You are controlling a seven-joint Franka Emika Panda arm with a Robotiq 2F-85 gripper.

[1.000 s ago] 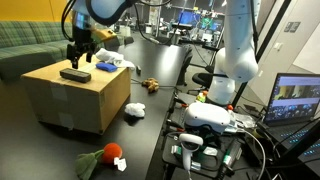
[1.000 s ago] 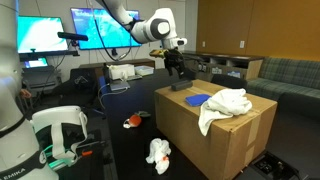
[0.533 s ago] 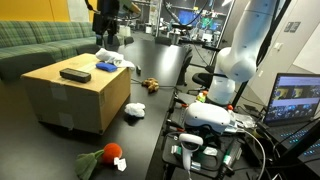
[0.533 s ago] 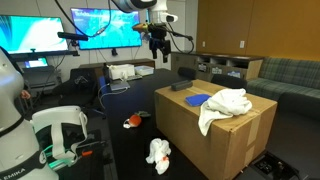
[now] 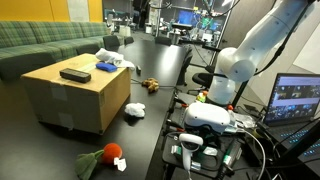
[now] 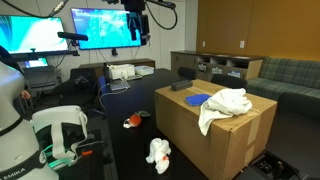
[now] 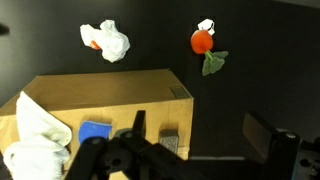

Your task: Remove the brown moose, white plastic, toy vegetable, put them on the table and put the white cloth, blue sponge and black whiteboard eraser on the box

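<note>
Cardboard box (image 5: 68,98) stands on the dark table (image 5: 160,120), its flat top serving as the worktop, and all three things meant for it lie there. The robot arm (image 5: 243,58) reaches up and away from it, so the gripper (image 6: 137,22) hangs high above the scene, well clear of the box. In the wrist view the gripper (image 7: 195,152) looks down on the box top (image 7: 105,95) from above, its two dark fingers (image 7: 275,148) spread apart with nothing between them.

White cloth (image 6: 228,103) sits crumpled at one corner of the box top and spills over the edge down the side of the box; the wrist view shows the same cloth (image 7: 35,132) at the lower left corner. The toy vegetable (image 5: 105,157), a red head with green leaves, lies on the table off one corner of the box, well apart from it. White plastic (image 5: 134,110) lies on the table just beside the box's side. The blue sponge (image 6: 198,98) rests flat on the top near the cloth, close to one edge. The black whiteboard eraser (image 5: 74,75) lies flat further along the top, apart from the sponge. Smallest, the brown moose (image 5: 150,85) lies on the table beyond the plastic, apart from the box.
</note>
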